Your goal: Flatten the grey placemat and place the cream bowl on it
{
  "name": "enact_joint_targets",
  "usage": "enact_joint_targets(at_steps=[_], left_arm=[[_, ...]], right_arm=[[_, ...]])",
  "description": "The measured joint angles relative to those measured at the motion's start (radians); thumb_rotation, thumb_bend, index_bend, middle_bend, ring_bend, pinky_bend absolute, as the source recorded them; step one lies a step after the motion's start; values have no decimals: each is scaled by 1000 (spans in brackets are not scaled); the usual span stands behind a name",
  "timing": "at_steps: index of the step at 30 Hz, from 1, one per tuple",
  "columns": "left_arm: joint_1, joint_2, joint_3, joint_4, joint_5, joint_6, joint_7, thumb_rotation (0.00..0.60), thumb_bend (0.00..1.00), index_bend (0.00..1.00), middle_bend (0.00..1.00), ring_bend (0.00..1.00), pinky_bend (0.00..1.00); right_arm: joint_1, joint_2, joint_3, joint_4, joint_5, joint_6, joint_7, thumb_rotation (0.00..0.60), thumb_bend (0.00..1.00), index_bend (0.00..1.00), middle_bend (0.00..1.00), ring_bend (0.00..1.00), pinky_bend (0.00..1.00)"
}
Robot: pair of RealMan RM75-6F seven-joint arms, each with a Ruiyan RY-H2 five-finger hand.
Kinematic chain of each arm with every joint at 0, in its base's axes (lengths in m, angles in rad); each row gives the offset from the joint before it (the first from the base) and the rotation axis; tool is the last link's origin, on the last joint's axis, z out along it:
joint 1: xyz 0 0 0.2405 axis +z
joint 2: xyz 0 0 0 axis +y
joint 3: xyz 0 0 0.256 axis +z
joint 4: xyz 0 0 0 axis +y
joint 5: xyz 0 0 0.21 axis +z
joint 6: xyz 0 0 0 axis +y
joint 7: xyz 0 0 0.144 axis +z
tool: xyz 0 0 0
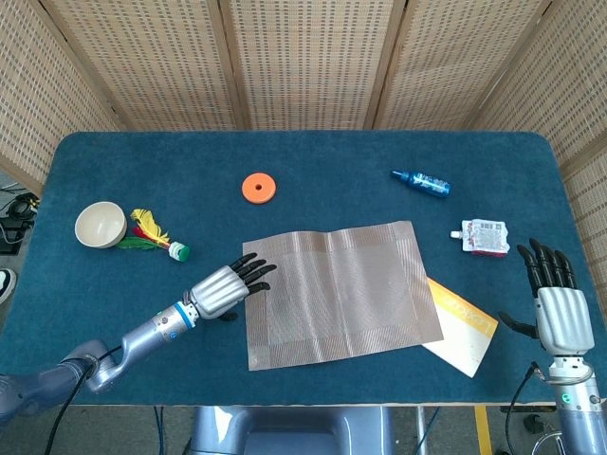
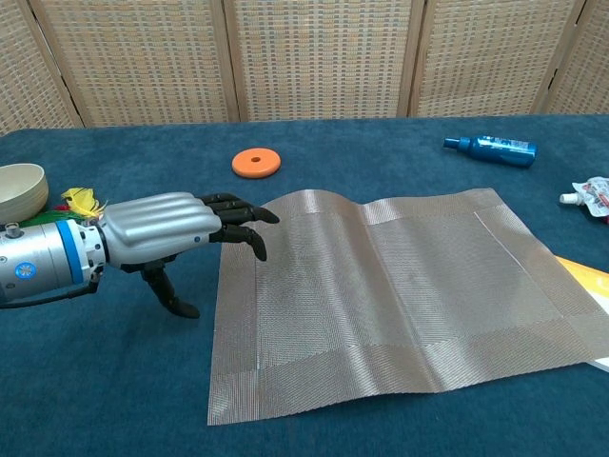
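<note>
Left hand [image 2: 181, 228]: ribbed silver shell behind black fingers [image 2: 238, 211], black thumb below. Behind shell, blue ring, then silver-white wrist cuff w/ small blue round mark & screws; grey arm tube, black cable alongside. Right hand [image 1: 555, 299]: same silver ribbed back, black fingers [image 1: 542, 261], silver wrist w/ green dot, black cable.

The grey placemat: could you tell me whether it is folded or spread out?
Spread out: the grey placemat lies open, though fold creases still ripple it.

Grey woven placemat [image 1: 337, 292]; cream bowl [image 1: 100, 225]; orange disc [image 1: 259, 187]; blue bottle [image 1: 422, 181]; dark blue tablecloth [image 1: 313, 161].
</note>
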Motion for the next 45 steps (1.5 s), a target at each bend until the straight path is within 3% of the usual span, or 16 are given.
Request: enact_joint_targets(at_steps=[28, 39, 45], left_arm=[[-32, -65, 47, 80, -17, 12, 27, 600, 7, 241, 0, 0, 0], [-53, -77, 44, 69, -26, 2, 47, 600, 273, 243, 0, 0, 0], [-66, -86, 43, 62, -37, -20, 51, 600, 337, 243, 0, 0, 0]], right_arm=[[-29, 18, 37, -18, -25, -14, 18, 600, 0, 8, 0, 0, 0], [-34, 25, 38, -32, -32, -25, 9, 600, 0, 25, 0, 0, 0], [-35, 32, 40, -39, -35, -34, 15, 600, 0, 30, 0, 0, 0]])
